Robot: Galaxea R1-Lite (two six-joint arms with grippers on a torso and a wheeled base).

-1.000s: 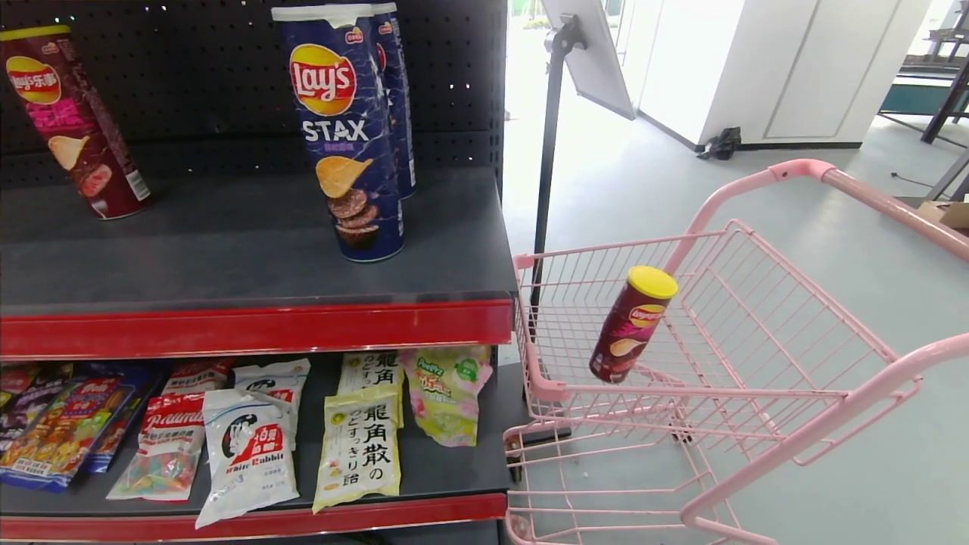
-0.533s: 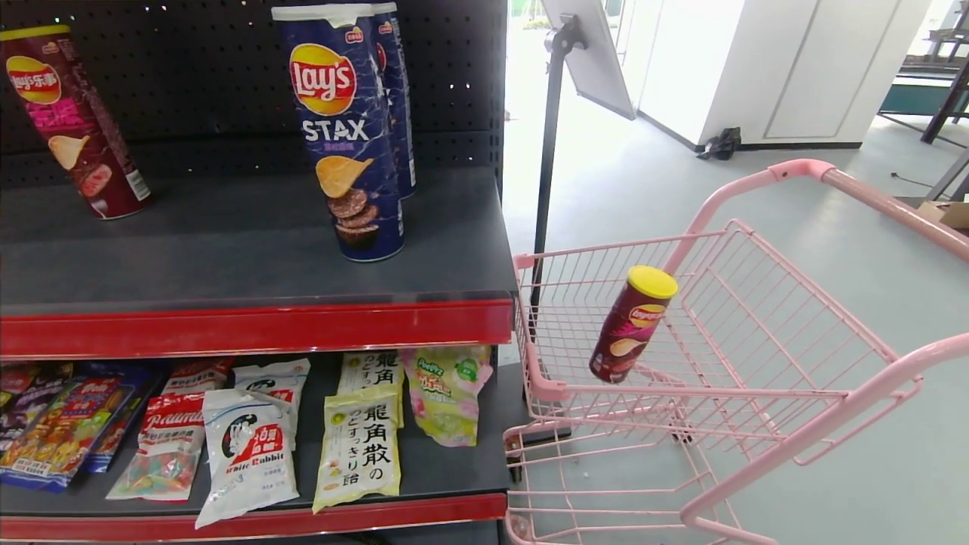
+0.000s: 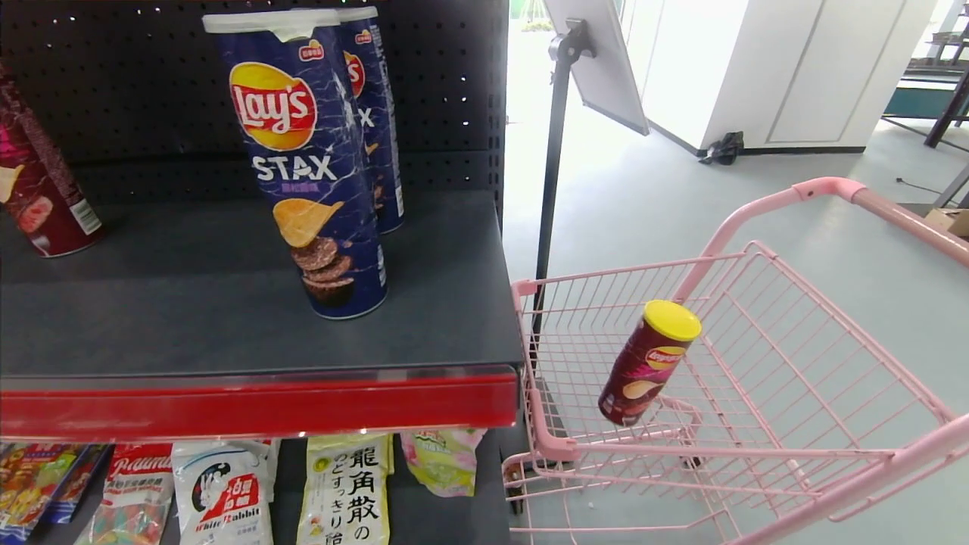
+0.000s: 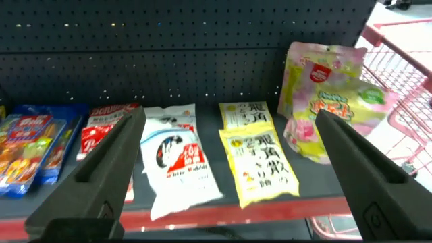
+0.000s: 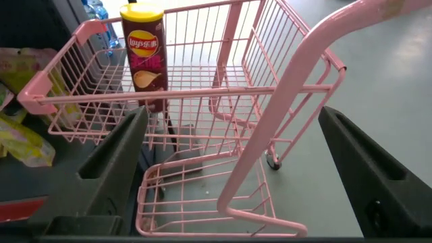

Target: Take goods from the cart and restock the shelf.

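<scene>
The maroon chip can (image 3: 649, 363) with the yellow lid sits where it did in the pink cart (image 3: 825, 186). What differs from half a second ago is my whole body, which has moved closer so the shelf and cart grew and shifted in the picture. The can is the only item I see in the cart's upper basket, near the corner toward the shelf (image 3: 189, 318). It stands on its base, lid up, long axis about vertical. On the shelf's top board are two blue chip cans (image 3: 306, 166) upright, one behind the other, and another maroon can (image 3: 38, 204) far left. Snack bags (image 4: 179, 158) lie on the board below. My left tool (image 4: 229, 115) faces those bags, spread wide and empty. My right tool (image 5: 231, 113) faces the cart, also wide and empty.
</scene>
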